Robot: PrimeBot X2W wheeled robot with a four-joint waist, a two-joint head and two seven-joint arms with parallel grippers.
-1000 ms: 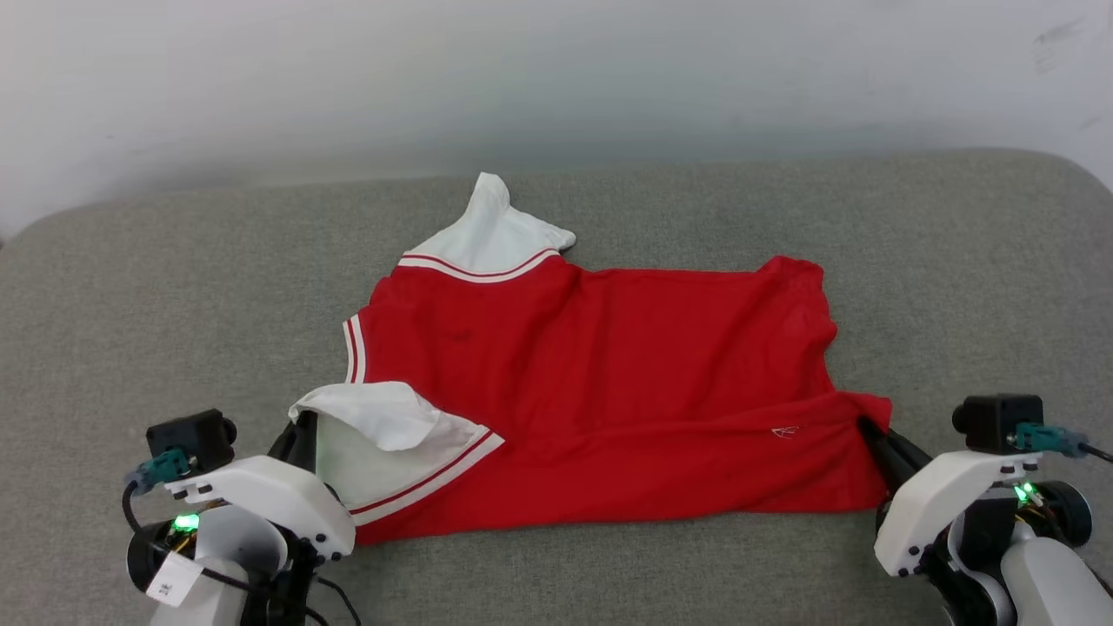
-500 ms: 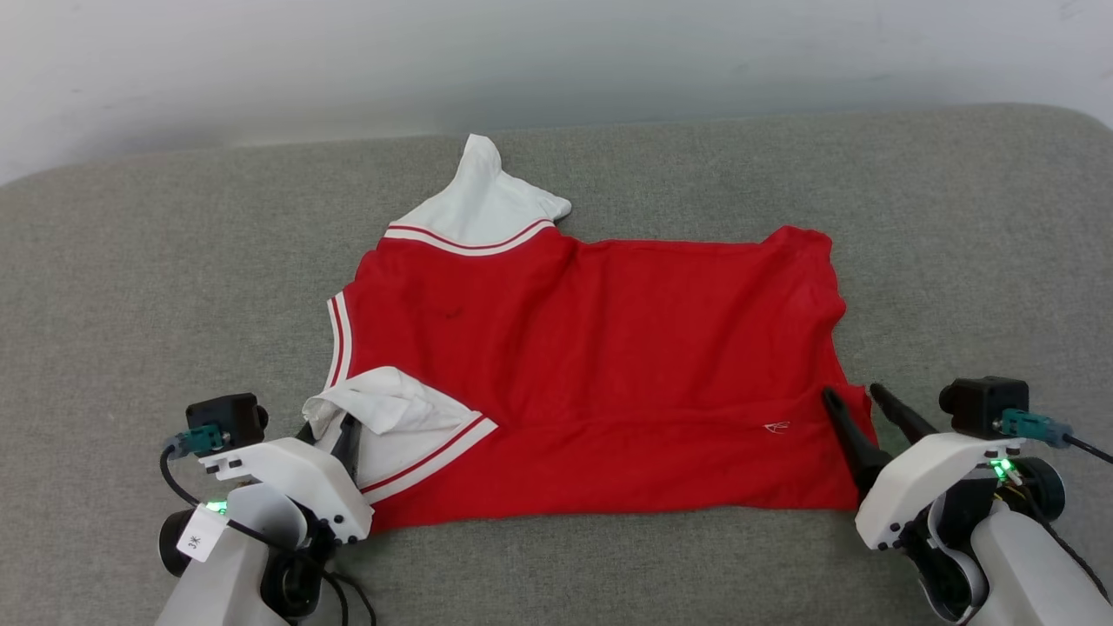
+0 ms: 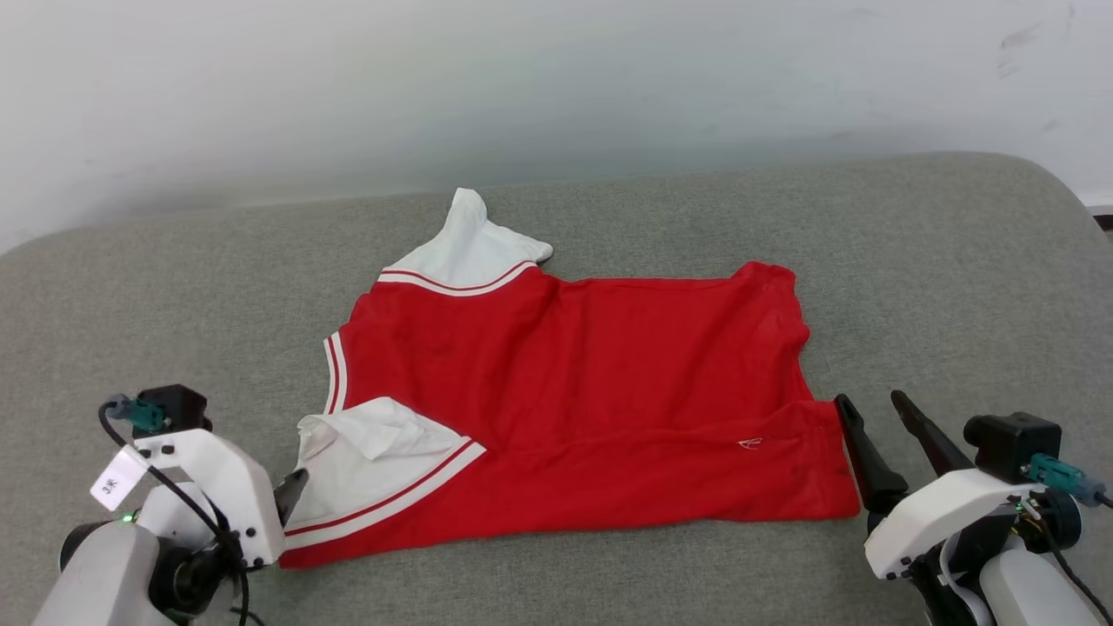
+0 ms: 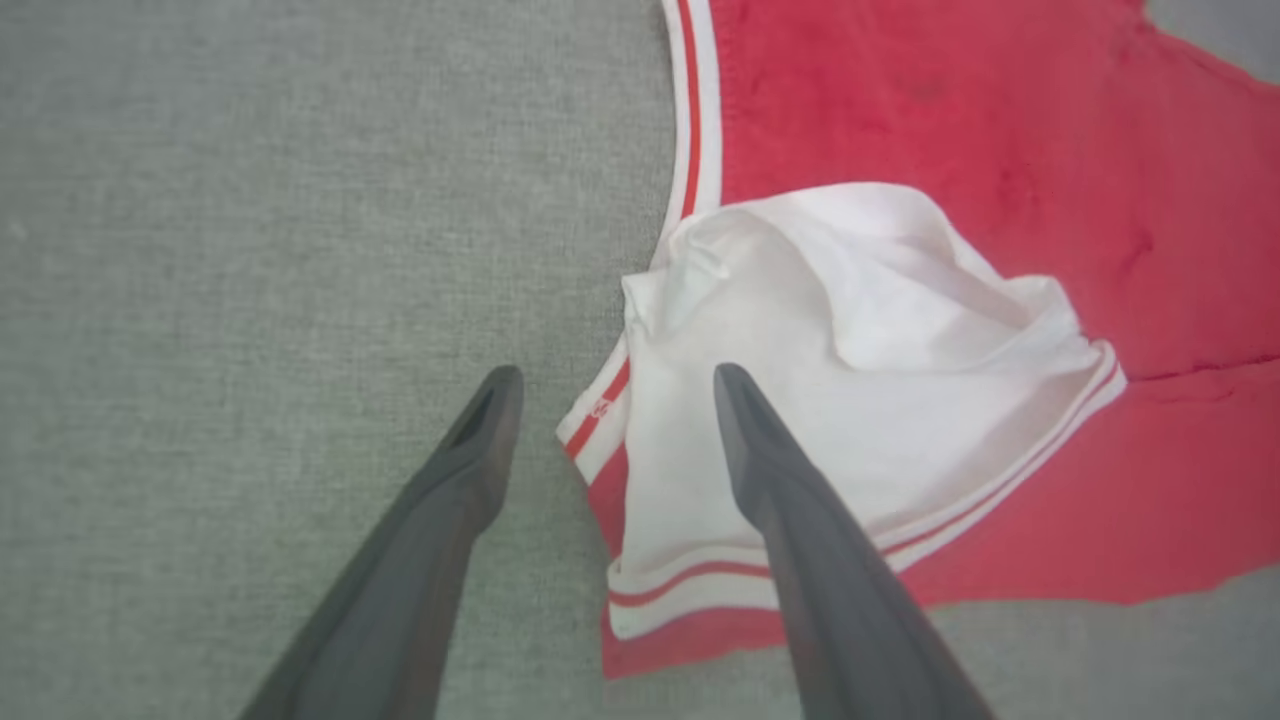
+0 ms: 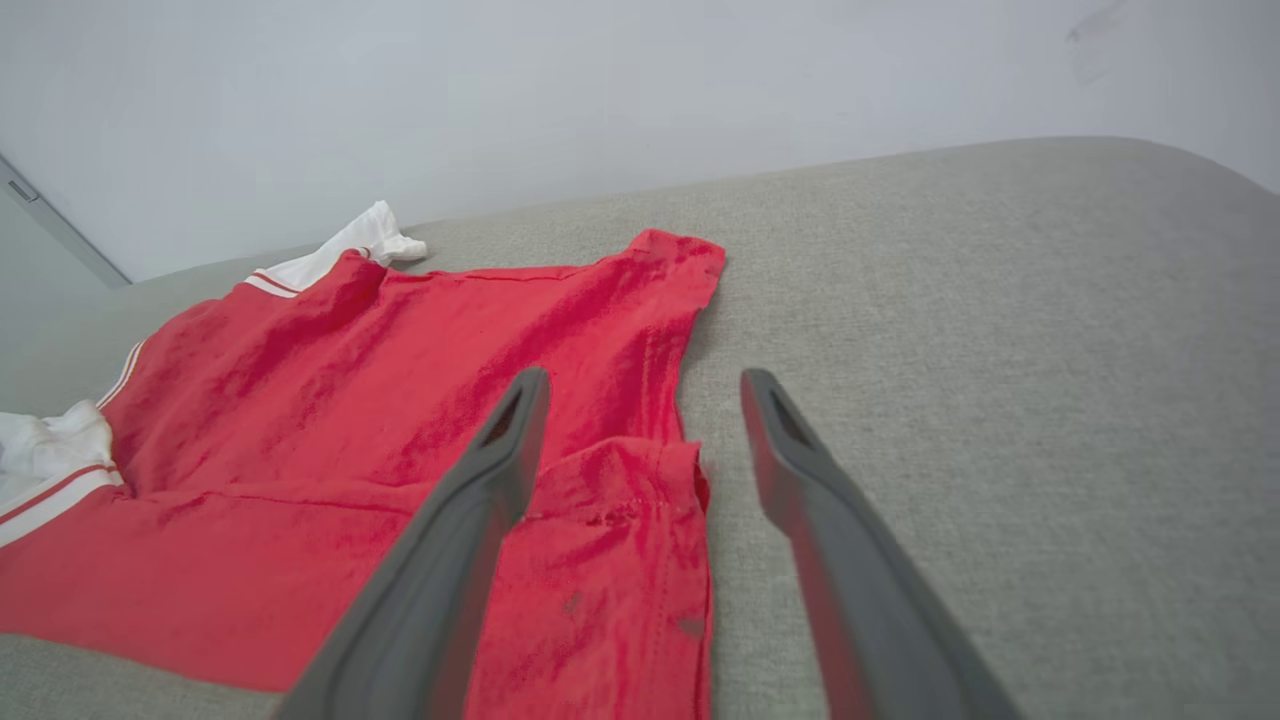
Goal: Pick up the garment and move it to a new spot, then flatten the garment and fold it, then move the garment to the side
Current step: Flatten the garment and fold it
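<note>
The garment (image 3: 591,391) is seen spread plain red side up across the middle of the grey cushion (image 3: 956,261). One white sleeve (image 3: 469,248) is pointed toward the far edge, and a second sleeve (image 3: 374,452) is crumpled at the garment's near left corner. The left gripper (image 4: 612,375) is held at that crumpled sleeve, fingers spread wide, nothing gripped (one finger is seen over bare cushion, the other over white cloth). The right gripper (image 3: 869,400) is poised at the garment's right hem, fingers likewise parted wide and empty, the hem's corner framed between them in the right wrist view.
</note>
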